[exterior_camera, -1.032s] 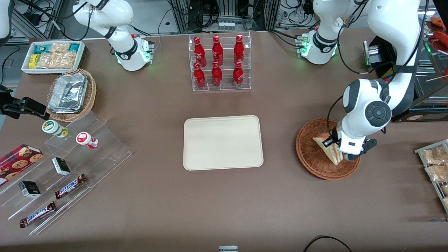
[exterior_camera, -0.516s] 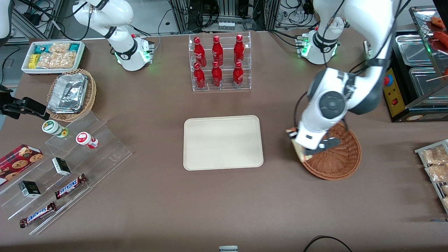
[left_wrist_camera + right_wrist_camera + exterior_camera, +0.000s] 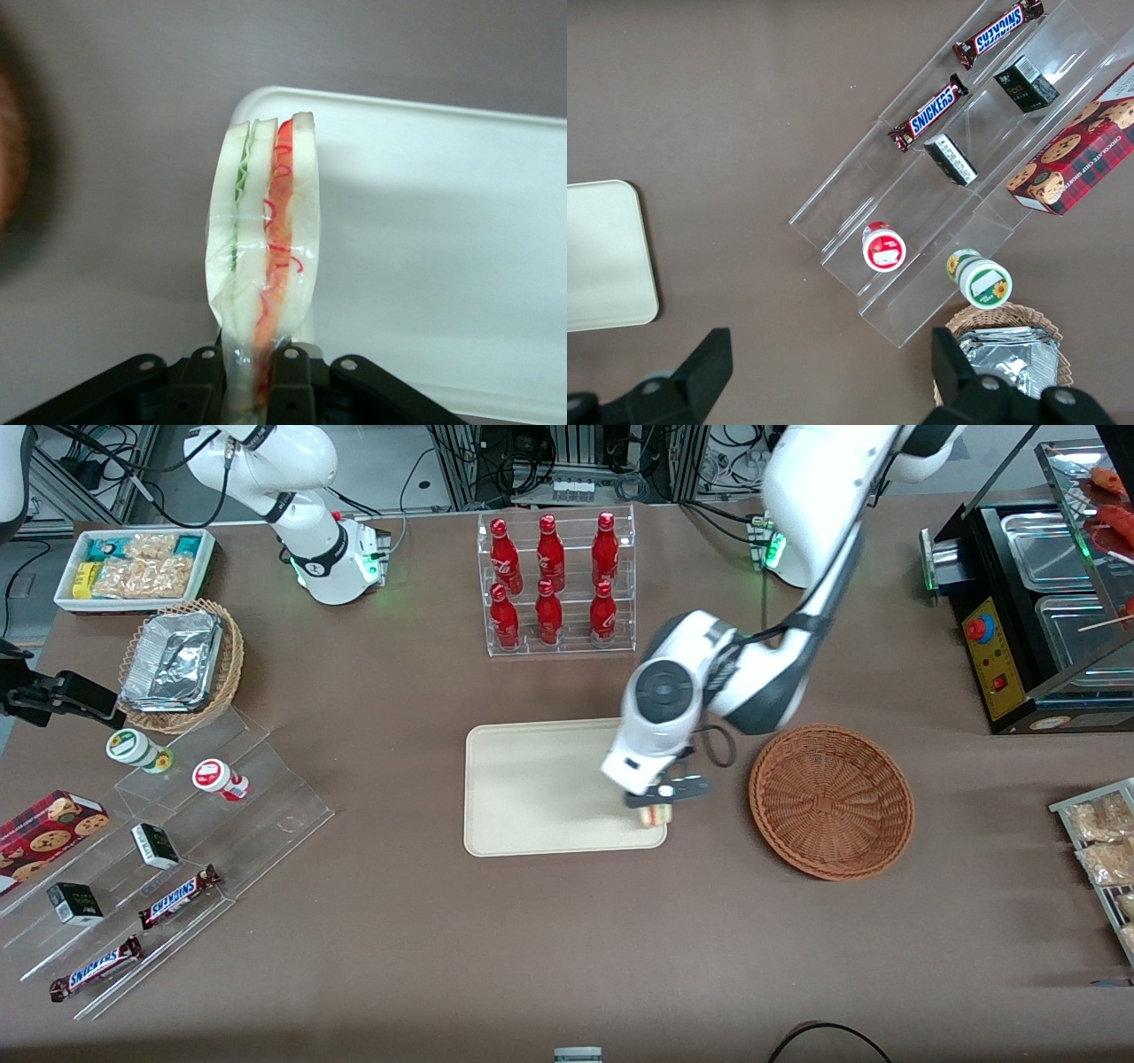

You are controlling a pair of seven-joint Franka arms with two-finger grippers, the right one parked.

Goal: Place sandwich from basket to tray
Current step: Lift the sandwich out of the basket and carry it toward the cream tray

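Brown table (image 3: 549, 939), basket (image 3: 831, 802), pincer (image 3: 246, 376) gripping sandwich (image 3: 264, 266) over tray (image 3: 540, 788)

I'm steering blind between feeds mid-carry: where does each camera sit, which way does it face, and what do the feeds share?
Front view: high, facing the robots, looking down on the table; shows both arms, the hand holding the sandwich over the tray, the basket beside.
Left wrist view: on the working arm, looking along its fingers at sandwich and tray.
Right wrist view: on the parked arm, facing down at snack shelves.
All three share the tray.
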